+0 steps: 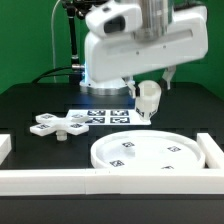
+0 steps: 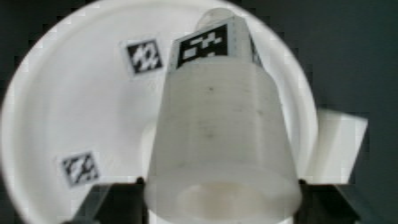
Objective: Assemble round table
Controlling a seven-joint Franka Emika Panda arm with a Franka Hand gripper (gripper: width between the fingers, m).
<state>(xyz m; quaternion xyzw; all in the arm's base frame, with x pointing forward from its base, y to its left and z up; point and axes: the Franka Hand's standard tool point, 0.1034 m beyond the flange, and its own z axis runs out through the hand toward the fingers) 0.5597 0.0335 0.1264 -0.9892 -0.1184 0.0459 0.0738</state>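
The large rimmed round disc (image 1: pixel 147 152) lies flat on the black table at the exterior view's right, with tags on its face. It fills the wrist view (image 2: pixel 80 90) below the leg. My gripper (image 1: pixel 148 88) is shut on the short cylindrical leg (image 1: pixel 148 101) and holds it in the air above the disc's far edge. In the wrist view the leg (image 2: pixel 221 130) runs between my dark fingers (image 2: pixel 107 205), tag at its far end. The cross-shaped foot piece (image 1: pixel 58 124) lies on the table at the exterior view's left.
The marker board (image 1: pixel 104 117) lies flat behind the disc, in front of the arm's base. Long white border bars (image 1: pixel 45 179) run along the front edge, and one (image 1: pixel 212 152) stands at the exterior view's right beside the disc.
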